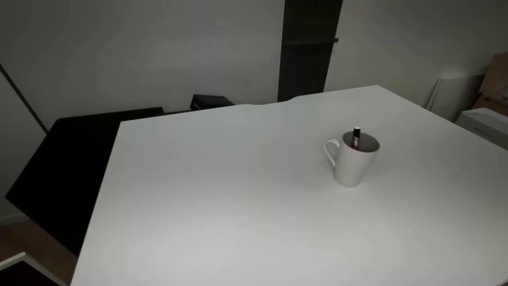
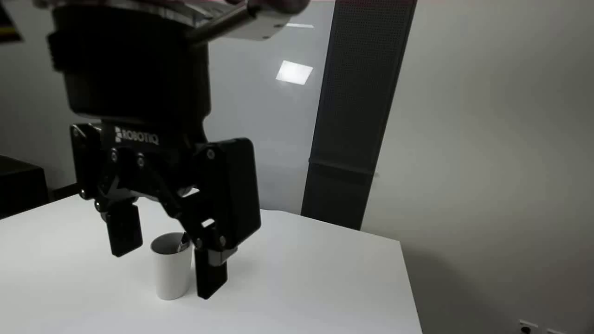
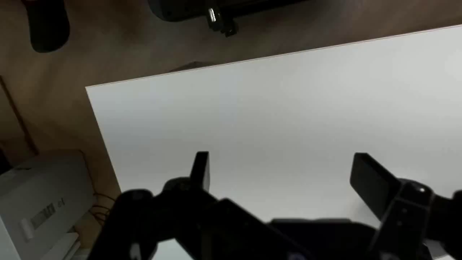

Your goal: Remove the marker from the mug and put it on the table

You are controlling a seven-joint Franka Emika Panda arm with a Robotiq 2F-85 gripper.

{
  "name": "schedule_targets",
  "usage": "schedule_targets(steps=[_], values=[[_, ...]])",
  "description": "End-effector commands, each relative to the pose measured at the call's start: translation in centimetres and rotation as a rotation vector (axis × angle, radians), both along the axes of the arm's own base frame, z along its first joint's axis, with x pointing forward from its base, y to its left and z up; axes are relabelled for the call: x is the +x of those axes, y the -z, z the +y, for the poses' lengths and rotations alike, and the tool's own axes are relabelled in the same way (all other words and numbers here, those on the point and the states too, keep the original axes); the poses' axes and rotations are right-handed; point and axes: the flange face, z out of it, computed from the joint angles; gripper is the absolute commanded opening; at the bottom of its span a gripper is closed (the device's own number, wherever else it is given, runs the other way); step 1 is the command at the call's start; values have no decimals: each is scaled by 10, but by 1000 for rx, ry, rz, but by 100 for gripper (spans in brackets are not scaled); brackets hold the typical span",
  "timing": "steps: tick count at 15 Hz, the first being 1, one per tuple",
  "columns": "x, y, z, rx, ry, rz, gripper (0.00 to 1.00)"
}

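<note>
The white mug (image 1: 351, 169) stands upright on the white table (image 1: 218, 190), its handle to the left in that exterior view. The dark marker (image 1: 356, 137) stands in it, leaning, with its black end above the rim and a reddish part lower down. The mug (image 2: 168, 276) and marker (image 2: 184, 243) also show in an exterior view, partly behind my gripper (image 2: 168, 273). My gripper is open and empty, in the air above the table. In the wrist view the gripper (image 3: 281, 162) has bare table (image 3: 270, 122) between its fingers; the marker is not visible there.
A black surface (image 1: 59, 178) adjoins the table's side, with a black box (image 1: 210, 101) behind the far edge. A dark panel (image 2: 357, 116) stands by the wall. In the wrist view, a white box (image 3: 47, 206) lies beyond the table's corner and dark equipment (image 3: 216, 14) beyond its edge.
</note>
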Motion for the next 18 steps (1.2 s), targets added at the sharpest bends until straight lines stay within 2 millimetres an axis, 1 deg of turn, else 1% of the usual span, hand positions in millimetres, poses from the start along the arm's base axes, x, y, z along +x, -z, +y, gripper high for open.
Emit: schedule_targets(steps=[1, 12, 15, 17, 18], values=[[0, 0, 0, 0, 0, 1, 100], [0, 0, 0, 0, 0, 1, 100], [26, 0, -1, 11, -1, -24, 100], [51, 2, 1, 26, -7, -52, 100], [68, 4, 4, 36, -12, -66, 100]])
